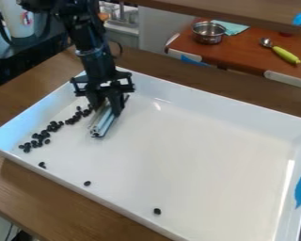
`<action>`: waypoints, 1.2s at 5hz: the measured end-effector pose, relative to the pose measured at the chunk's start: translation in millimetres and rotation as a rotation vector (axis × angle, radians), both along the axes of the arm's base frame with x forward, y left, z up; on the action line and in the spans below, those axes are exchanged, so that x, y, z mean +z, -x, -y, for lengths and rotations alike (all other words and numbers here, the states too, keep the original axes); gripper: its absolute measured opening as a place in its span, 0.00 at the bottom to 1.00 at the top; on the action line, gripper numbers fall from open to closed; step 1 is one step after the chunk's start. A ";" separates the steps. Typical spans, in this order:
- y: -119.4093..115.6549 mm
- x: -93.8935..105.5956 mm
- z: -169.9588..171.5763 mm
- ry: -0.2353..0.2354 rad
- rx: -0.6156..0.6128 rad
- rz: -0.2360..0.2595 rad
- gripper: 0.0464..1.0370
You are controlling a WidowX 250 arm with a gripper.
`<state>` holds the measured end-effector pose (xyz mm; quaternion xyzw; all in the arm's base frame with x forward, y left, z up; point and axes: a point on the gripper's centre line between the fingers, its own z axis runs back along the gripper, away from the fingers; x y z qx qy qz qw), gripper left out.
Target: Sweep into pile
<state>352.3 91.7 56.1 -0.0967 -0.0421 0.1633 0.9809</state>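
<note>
- Fingers [117, 106]: black, closed about a slotted metal bar [103, 123]; a firm hold should prevent twisting.
- Slotted metal bar: straight, grey, rigid, channelled at its end; best kept low against the tray [209, 150], lest beans slip beneath.
- Dark beans [53, 126]: small, rounded, in a loose band beside the bar, at the tray's left in view; short, slow strokes should limit rolling.
- Stray beans [87, 183]: three, well apart, near the tray's lower wall; best approached from their far side and drawn towards the band.
- Tray: white, smooth, glossy, with raised walls; probably slippery.
- Desk [27, 188]: brown, wood-grained, beneath the tray.
</note>
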 end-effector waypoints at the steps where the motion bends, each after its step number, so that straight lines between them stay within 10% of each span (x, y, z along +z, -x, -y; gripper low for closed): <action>1: 3.4 0.4 -13.3 0.017 0.024 0.017 0.33; 4: 49.3 4.0 -29.7 0.035 0.010 0.010 0.33; 6: 57.4 29.1 -3.0 0.109 -0.021 0.119 0.33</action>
